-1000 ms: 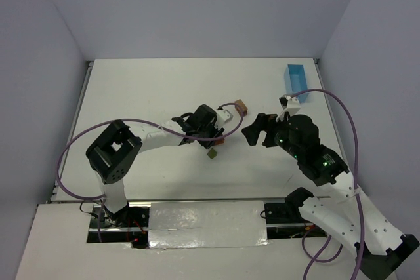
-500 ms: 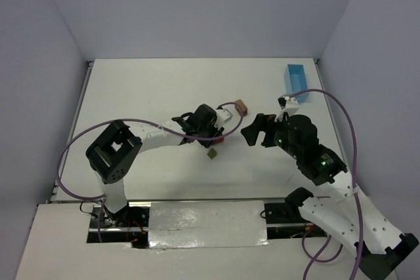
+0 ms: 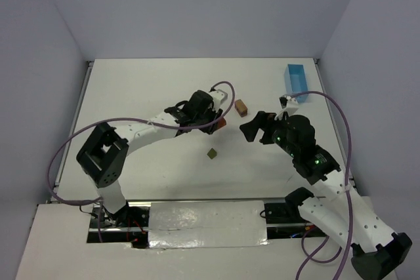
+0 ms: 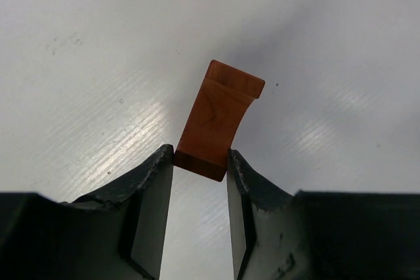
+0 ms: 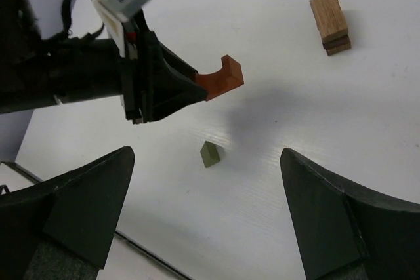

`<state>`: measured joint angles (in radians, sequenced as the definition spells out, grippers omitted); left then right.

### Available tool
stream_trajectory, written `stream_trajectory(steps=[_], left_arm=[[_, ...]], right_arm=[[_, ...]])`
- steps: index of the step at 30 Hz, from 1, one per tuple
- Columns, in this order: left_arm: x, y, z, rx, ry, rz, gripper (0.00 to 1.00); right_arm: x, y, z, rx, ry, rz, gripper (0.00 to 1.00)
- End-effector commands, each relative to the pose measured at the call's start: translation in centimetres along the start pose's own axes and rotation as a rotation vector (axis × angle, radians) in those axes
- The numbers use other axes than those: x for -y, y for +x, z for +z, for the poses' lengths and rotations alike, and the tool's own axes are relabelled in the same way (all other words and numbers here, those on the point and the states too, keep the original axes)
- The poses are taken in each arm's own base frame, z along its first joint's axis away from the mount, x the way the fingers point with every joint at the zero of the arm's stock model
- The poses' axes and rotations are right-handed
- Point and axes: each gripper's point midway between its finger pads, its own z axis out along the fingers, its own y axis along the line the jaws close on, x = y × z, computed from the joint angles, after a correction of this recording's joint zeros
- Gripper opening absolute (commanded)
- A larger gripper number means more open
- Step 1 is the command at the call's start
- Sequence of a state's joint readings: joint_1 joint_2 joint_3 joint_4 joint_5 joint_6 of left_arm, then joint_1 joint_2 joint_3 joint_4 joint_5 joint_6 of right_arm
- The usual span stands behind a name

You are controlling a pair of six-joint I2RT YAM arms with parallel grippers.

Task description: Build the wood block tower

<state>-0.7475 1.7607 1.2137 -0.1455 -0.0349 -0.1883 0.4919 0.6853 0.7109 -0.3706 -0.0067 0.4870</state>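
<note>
Nearest the arms, an olive green block (image 3: 212,153) is seen alone on the white surface (image 3: 144,90). Farther back, the right jaws are held wide open, and an orange arch block (image 4: 216,119) is gripped by the left jaws. Beyond, the wood block tower (image 3: 241,106) is seen, tan on top.

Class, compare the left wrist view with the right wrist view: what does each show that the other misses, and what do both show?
Left wrist only: close-up of the orange arch block pinched at its end. Right wrist only: the olive green block, the tan stack, the open right end effector. Both: the left end effector holding that block, and the white table.
</note>
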Motion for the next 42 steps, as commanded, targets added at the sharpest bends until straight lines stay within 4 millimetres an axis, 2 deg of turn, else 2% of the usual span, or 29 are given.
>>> stream_trajectory(steps=[1, 2, 5, 6, 8, 9, 10, 12, 13, 14, 15, 16, 17, 18, 19, 21, 22, 24, 25, 28, 31, 35, 42], left_arm=[[1.1, -4.7, -3.4, 0.108, 0.075, -0.142, 0.00], [1.4, -5.3, -4.5, 0.121, 0.093, -0.168, 0.00], [3.0, -6.9, -7.1, 0.139, 0.176, -0.270, 0.00], [3.5, -7.3, -7.8, 0.143, 0.203, -0.287, 0.00], [5.5, -8.0, -10.0, 0.155, 0.315, -0.336, 0.00], [6.0, -8.2, -10.7, 0.164, 0.346, -0.354, 0.00], [6.9, -8.9, -12.5, 0.194, 0.403, -0.364, 0.00], [7.7, -9.4, -13.9, 0.233, 0.457, -0.413, 0.00], [8.2, -10.0, -15.7, 0.270, 0.496, -0.417, 0.00], [8.5, -9.6, -16.2, 0.269, 0.519, -0.454, 0.00], [8.7, -10.4, -17.1, 0.315, 0.548, -0.456, 0.00], [9.4, -11.1, -19.0, 0.349, 0.604, -0.468, 0.00], [9.7, -10.7, -19.3, 0.351, 0.629, -0.477, 0.00], [10.0, -11.4, -20.2, 0.389, 0.658, -0.474, 0.00], [10.1, -11.8, -21.4, 0.416, 0.678, -0.478, 0.00], [10.6, -11.5, -22.0, 0.419, 0.723, -0.506, 0.00], [10.8, -12.0, -23.0, 0.449, 0.750, -0.504, 0.00], [11.4, -11.7, -23.5, 0.437, 0.805, -0.527, 0.00], [11.6, -12.0, -24.0, 0.452, 0.831, -0.538, 0.00], [11.9, -12.2, -24.7, 0.467, 0.861, -0.539, 0.00], [11.7, -12.2, -24.7, 0.469, 0.846, -0.538, 0.00], [11.6, -11.9, -24.4, 0.466, 0.832, -0.540, 0.00], [12.2, -12.0, -24.8, 0.466, 0.895, -0.548, 0.00]], right_arm=[[-2.4, -1.4, -0.2, 0.095, -0.166, 0.008, 1.00], [-3.3, -2.5, -0.5, 0.155, -0.222, -0.024, 1.00], [-3.4, -2.9, -0.3, 0.165, -0.233, 0.020, 1.00], [-4.0, -2.2, 0.2, 0.115, -0.271, 0.037, 1.00], [-5.7, -2.8, 0.0, 0.129, -0.371, 0.089, 1.00], [-6.1, -1.8, -0.1, 0.105, -0.424, 0.108, 1.00], [-7.1, -2.9, -0.6, 0.159, -0.486, 0.117, 1.00], [-7.6, -2.6, -0.9, 0.157, -0.532, 0.184, 1.00], [-8.3, -3.2, -1.3, 0.183, -0.571, 0.189, 1.00], [-8.4, -3.2, -1.3, 0.184, -0.586, 0.210, 1.00], [-8.5, -2.9, -1.3, 0.168, -0.599, 0.253, 1.00], [-9.2, -3.3, -1.8, 0.184, -0.652, 0.252, 0.99], [-9.5, -3.4, -2.0, 0.187, -0.671, 0.267, 0.99], [-9.2, -3.1, -1.8, 0.186, -0.672, 0.287, 0.98], [-9.6, -3.7, -2.4, 0.219, -0.706, 0.296, 0.98], [-9.6, -3.3, -2.7, 0.229, -0.737, 0.311, 0.96], [-10.5, -4.1, -3.8, 0.269, -0.801, 0.302, 0.96], [-11.0, -3.7, -4.2, 0.253, -0.857, 0.290, 0.94], [-11.8, -4.3, -5.2, 0.284, -0.913, 0.278, 0.93], [-12.6, -4.6, -5.9, 0.289, -0.982, 0.271, 0.89], [-13.0, -4.8, -6.2, 0.292, -1.006, 0.271, 0.87], [-13.5, -4.9, -6.5, 0.295, -1.019, 0.261, 0.79], [-13.5, -5.1, -6.1, 0.317, -1.012, 0.255, 0.71]])
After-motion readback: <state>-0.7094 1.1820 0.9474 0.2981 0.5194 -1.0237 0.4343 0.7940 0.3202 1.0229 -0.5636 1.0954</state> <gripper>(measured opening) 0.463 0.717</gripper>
